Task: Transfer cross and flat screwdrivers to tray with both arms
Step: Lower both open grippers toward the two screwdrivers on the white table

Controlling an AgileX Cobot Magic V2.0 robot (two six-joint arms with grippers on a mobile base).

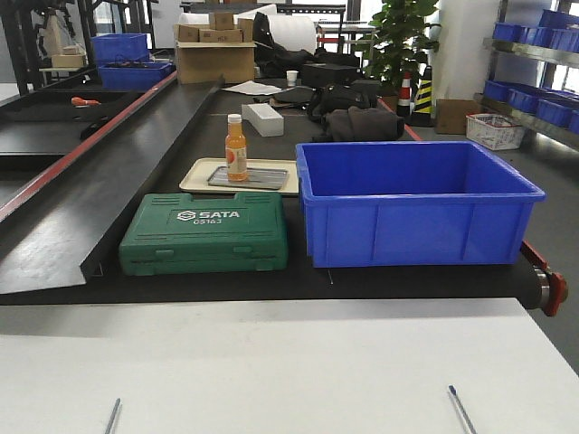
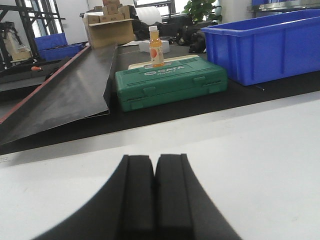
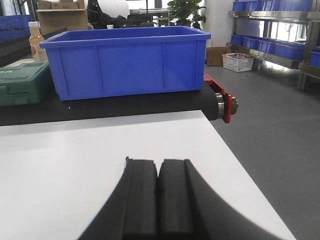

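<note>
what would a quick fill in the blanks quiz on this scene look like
1. The tool case beside the blue crate is ____ in colour.
2. The orange bottle stands ____ on the grey tray.
3. The left fingers and the right fingers are both ____, not open.

Missing words: green; upright; shut.

The black padded left gripper and the black padded right gripper both point forward, level, jaws pressed together.
</note>
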